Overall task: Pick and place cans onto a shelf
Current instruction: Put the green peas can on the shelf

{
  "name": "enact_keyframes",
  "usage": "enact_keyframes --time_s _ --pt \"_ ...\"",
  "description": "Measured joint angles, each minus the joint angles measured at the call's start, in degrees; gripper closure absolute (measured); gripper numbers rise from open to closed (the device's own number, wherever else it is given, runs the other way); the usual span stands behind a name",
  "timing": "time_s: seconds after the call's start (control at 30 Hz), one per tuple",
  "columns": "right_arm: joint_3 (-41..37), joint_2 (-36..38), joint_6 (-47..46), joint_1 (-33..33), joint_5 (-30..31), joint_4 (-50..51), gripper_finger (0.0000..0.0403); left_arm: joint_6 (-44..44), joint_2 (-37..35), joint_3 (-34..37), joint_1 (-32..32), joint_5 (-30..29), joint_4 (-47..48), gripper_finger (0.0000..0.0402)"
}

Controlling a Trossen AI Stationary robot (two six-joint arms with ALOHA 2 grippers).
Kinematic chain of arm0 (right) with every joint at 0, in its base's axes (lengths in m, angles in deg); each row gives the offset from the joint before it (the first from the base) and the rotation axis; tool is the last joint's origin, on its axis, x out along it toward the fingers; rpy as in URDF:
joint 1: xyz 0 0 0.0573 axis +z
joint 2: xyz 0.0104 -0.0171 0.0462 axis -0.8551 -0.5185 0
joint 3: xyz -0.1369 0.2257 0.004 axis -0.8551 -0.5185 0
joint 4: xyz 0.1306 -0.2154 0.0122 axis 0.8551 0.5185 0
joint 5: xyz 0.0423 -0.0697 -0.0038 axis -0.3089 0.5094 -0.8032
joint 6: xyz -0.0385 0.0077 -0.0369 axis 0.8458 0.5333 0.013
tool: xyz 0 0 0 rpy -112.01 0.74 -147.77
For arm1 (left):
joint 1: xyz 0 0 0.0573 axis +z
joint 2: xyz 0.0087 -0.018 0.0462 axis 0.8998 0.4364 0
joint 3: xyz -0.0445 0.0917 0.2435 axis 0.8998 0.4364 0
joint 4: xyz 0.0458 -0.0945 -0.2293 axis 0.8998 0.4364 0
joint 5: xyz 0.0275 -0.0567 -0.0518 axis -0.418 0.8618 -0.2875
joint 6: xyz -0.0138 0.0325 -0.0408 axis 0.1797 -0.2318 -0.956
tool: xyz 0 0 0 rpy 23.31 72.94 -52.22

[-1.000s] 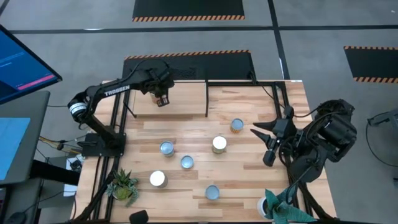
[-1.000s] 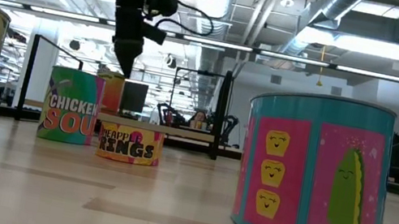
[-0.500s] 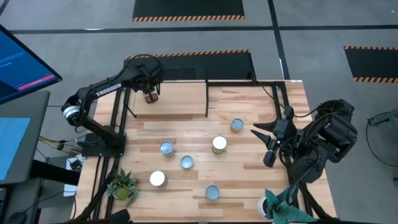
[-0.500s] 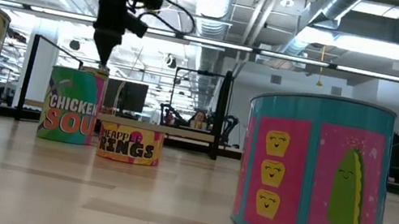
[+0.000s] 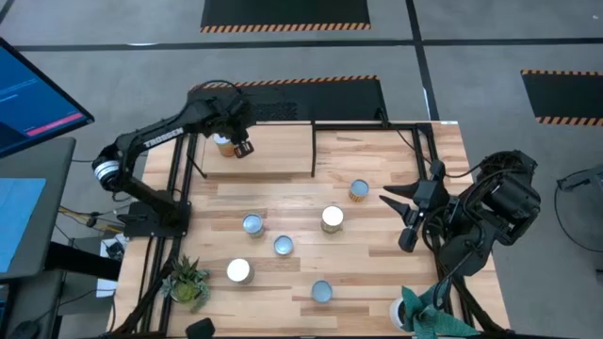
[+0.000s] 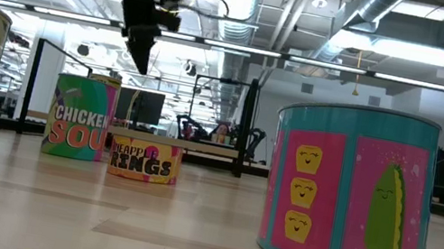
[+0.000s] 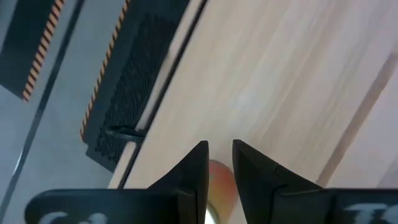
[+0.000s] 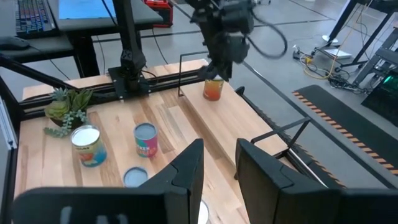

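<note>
an orange can (image 8: 212, 89) stands on the shelf (image 8: 230, 124) at the table's far left corner; the left claw (image 5: 241, 148), fingers nearly together and empty, hangs just above it; the right claw (image 5: 393, 218) waits spread at the right edge.

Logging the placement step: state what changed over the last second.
The left gripper moved an orange can to the shelf's far-left corner; it has now lifted clear just above it. The right gripper stayed parked open at the table's right, and the six cans on the tabletop did not move.

One orange can (image 5: 224, 144) stands upright on the shelf (image 5: 283, 151); six cans (image 5: 284, 246) on the table.
</note>
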Motion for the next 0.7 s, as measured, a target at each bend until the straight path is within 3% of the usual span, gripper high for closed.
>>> enact_keyframes --time_s 0.3,0.7 --pt "0.00 0.00 -0.02 0.02 0.00 -0.02 0.0287 1.38 5.99 0.03 0.07 -6.45 2.99 0.0340" --pt "0.00 0.00 -0.02 0.02 -0.14 0.00 0.0287 2.04 5.97 0.03 0.89 -13.14 9.70 0.0340"
